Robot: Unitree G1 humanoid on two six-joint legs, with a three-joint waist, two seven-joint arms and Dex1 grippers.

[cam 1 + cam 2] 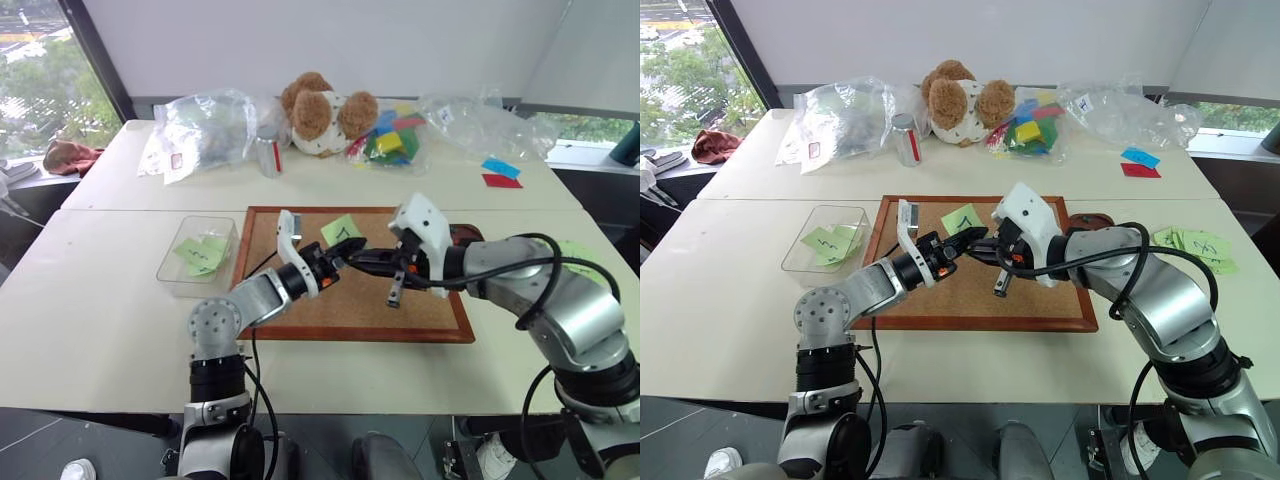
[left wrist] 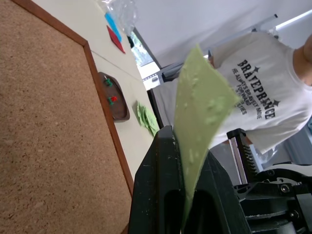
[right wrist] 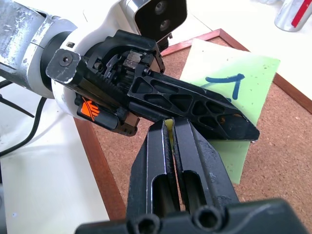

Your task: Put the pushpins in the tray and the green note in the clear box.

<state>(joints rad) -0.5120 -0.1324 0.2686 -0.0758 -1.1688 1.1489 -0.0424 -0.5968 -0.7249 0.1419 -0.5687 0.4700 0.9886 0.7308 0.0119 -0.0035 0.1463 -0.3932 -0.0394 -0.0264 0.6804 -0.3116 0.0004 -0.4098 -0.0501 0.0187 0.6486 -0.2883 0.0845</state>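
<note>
The green note (image 1: 342,230) hangs upright above the corkboard (image 1: 300,315), with a dark mark drawn on it (image 3: 229,83). My left gripper (image 2: 187,146) is shut on its lower edge. My right gripper (image 3: 168,124) meets it from the other side, shut, with a yellow pushpin between its fingers. The two grippers meet tip to tip over the board's middle (image 1: 350,257). The tray (image 2: 117,100) lies just off the board's right edge and holds a green pushpin (image 2: 108,83) and a red pushpin (image 2: 112,99). The clear box (image 1: 172,268) stands left of the board.
Light-green notes (image 1: 200,253) lie inside the clear box, and more (image 1: 1195,245) lie on the table at the right. Plastic bags (image 1: 200,125), a can (image 1: 906,138), a teddy bear (image 1: 322,110) and blue and red notes (image 1: 500,173) line the far side. A person in a white T-shirt (image 2: 253,97) stands beyond the table.
</note>
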